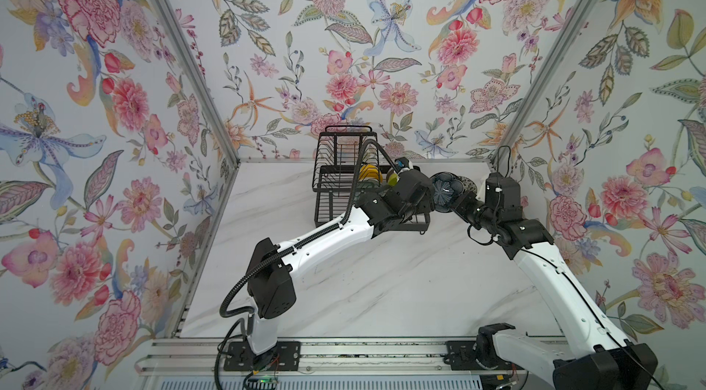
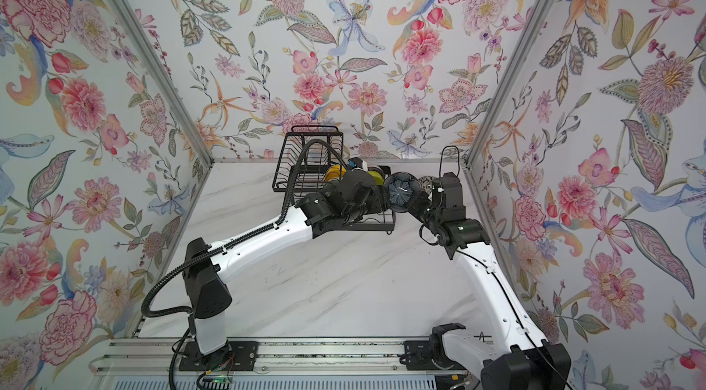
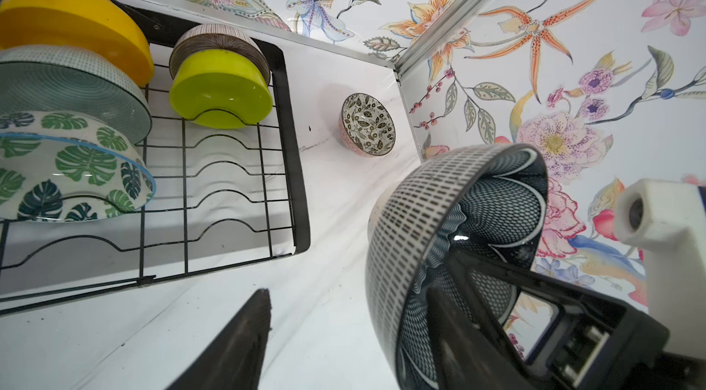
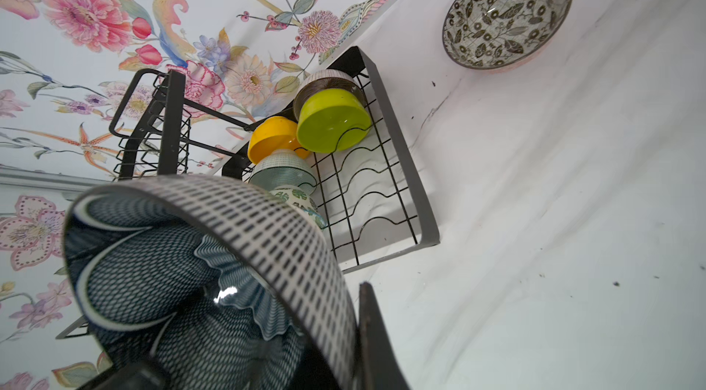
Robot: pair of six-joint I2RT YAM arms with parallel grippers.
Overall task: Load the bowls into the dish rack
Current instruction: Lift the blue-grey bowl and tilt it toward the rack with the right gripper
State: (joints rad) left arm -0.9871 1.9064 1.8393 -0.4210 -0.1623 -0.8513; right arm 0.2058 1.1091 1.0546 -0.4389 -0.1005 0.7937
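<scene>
I read handover | right end effector (image 1: 456, 199) clenches blue bowl (image 1: 444, 188) by rim, on edge | left end effector (image 3: 345, 294), nearer dish rack (image 3: 296, 147), straddles bowl's wall unclenched

White marble-look tabletop (image 1: 382, 285) w/ grey veins, few dark specks. On it, twd far end: black wire two-tier dish rack (image 3: 296, 162). Beside rack's R side in both top views, apart from it, nr far-R corner: small round b&w leaf-pattern bowl (image 3: 368, 124), pinkish outside, upright, open side up.
</scene>
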